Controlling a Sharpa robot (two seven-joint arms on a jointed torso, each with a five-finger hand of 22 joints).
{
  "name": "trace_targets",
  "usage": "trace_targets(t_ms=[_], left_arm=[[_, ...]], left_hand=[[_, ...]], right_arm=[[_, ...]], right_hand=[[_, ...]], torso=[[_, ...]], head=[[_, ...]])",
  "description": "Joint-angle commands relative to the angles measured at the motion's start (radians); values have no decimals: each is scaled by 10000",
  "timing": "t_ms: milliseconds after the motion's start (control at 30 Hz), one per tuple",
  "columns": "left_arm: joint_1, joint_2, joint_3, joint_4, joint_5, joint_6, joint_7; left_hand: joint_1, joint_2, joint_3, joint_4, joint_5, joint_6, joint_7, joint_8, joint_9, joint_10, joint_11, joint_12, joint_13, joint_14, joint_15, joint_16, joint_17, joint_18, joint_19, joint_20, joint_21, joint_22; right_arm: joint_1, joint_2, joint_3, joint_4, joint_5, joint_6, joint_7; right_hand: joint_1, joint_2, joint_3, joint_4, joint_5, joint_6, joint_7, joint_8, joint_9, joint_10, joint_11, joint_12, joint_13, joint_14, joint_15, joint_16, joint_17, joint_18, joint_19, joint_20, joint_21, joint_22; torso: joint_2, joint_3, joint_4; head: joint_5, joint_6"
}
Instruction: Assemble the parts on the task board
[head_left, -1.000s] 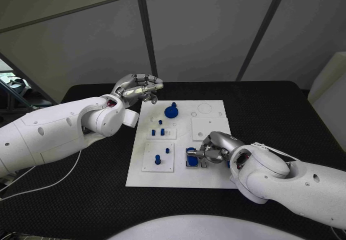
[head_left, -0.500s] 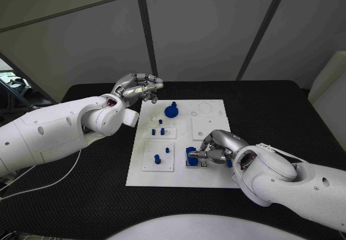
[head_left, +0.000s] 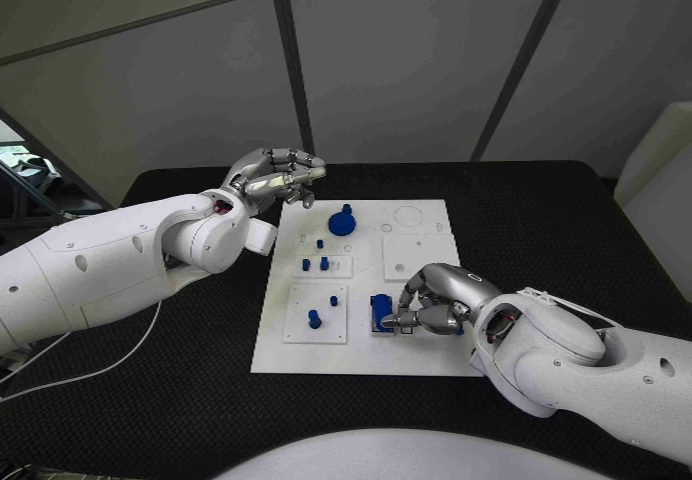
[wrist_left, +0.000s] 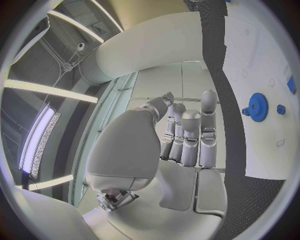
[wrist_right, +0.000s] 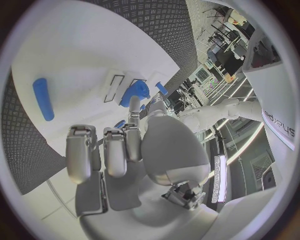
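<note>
The white task board (head_left: 310, 355) lies mid-table. On it stand a blue gear (head_left: 342, 221), two small pegs (head_left: 315, 265) and further pegs (head_left: 315, 320) on a raised plate. A long blue part (head_left: 382, 312) sits at the board's near right. My right hand (head_left: 433, 300) hovers low beside it, fingers bent, holding nothing. In the right wrist view the fingertips (wrist_right: 80, 132) reach right up to the long blue part (wrist_right: 42, 97). My left hand (head_left: 274, 178) hangs above the board's far left corner with its fingers (wrist_left: 190, 135) curled together, holding nothing. The gear (wrist_left: 257, 106) lies to its right.
A square white plate (head_left: 408, 255) and a ring outline (head_left: 410, 214) occupy the board's far right. Black matting (head_left: 173, 380) surrounds the board. My left forearm (head_left: 130, 260) spans the table's left side, and my right forearm (head_left: 577, 360) covers the near right.
My right hand has risen a little, uncovering more of the long blue part. The left hand has stayed in place.
</note>
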Motion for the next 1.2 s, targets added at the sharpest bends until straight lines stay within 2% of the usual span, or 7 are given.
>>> trace_targets(t_ms=[33, 267, 500, 1033, 1067, 1167, 1200], left_arm=[[13, 6, 2, 4, 43, 107, 25], [13, 9, -3, 17, 43, 107, 20], [14, -5, -4, 24, 43, 103, 5], [14, -29, -6, 32, 43, 118, -26], [14, -32, -6, 32, 43, 117, -26], [14, -49, -6, 36, 43, 109, -29], [14, -51, -6, 37, 43, 109, -29]], left_hand=[[-11, 56, 25, 15, 24, -63, -24, 41, 17, -70, -6, 41, -9, -91, 12, 45, -14, -95, 8, 31, -2, 14], [-11, 56, 25, 15, 24, -63, -24, 41, 17, -70, -6, 41, -9, -91, 12, 45, -14, -95, 8, 31, -2, 14], [-11, 56, 25, 15, 24, -63, -24, 41, 17, -70, -6, 41, -9, -91, 12, 45, -14, -95, 8, 31, -2, 14], [0, 64, 42, 11, 26, -77, -23, 61, 20, -79, -6, 47, -22, -97, 11, 51, -28, -95, 11, 30, 3, 19], [9, 65, 48, 5, 26, -80, -24, 67, 20, -81, -7, 48, -26, -100, 11, 50, -35, -94, 10, 30, 0, 19], [27, 68, 62, -6, 29, -87, -25, 79, 22, -86, -9, 50, -34, -103, 9, 54, -43, -94, 11, 29, 2, 22], [27, 68, 62, -6, 29, -87, -25, 79, 22, -86, -9, 50, -34, -103, 9, 54, -43, -94, 11, 29, 2, 22]], right_arm=[[12, 47, 4, -88, 45, 440, 202], [12, 311, 4, -415, 47, 426, 92], [12, 661, 6, -639, 56, 482, 179], [12, 654, 6, -708, -131, 759, 0], [12, 627, 6, -702, -194, 767, -49], [12, 520, 5, -673, -402, 819, -165], [12, 509, 5, -670, -425, 825, -172]], right_hand=[[416, 276, 95, -98, 20, -76, -17, -79, 15, 378, -15, -37, 873, 1031, -14, -46, 2422, -80, 716, -48, 8, 2109], [645, 536, 275, -162, -126, -69, -30, -121, 33, 382, -28, -40, 887, 1031, -25, -47, 2420, -80, 715, -60, 7, 2110], [698, 627, 332, -168, -124, -68, -35, -136, 39, 386, -30, -36, 896, 1029, -27, -50, 2414, -79, 714, -63, 4, 2109], [926, 598, 390, -314, -347, -78, -41, -174, 60, 383, -35, -56, 896, 1029, -32, -51, 2414, -75, 703, -69, -9, 2095], [1080, 607, 449, -414, -464, -76, -52, -184, 67, 383, -45, -57, 899, 1029, -40, -52, 2412, -75, 703, -75, -9, 2096], [1401, 620, 611, -645, -1256, -61, -55, -223, 81, 387, -53, -63, 910, 1032, -50, -45, 2428, -73, 697, -91, -18, 2090], [1412, 613, 616, -656, -1277, -60, -56, -225, 82, 388, -53, -62, 912, 1032, -49, -45, 2430, -73, 697, -90, -18, 2089]], torso=[[14, -10, 13], [19, -6, 7], [4, -1, -5], [2, -1, -9], [1, 0, -11], [6, 3, -12], [6, 3, -12]], head=[[16, -6], [21, -24], [49, -46], [48, -67], [48, -68], [46, -81], [46, -81]])
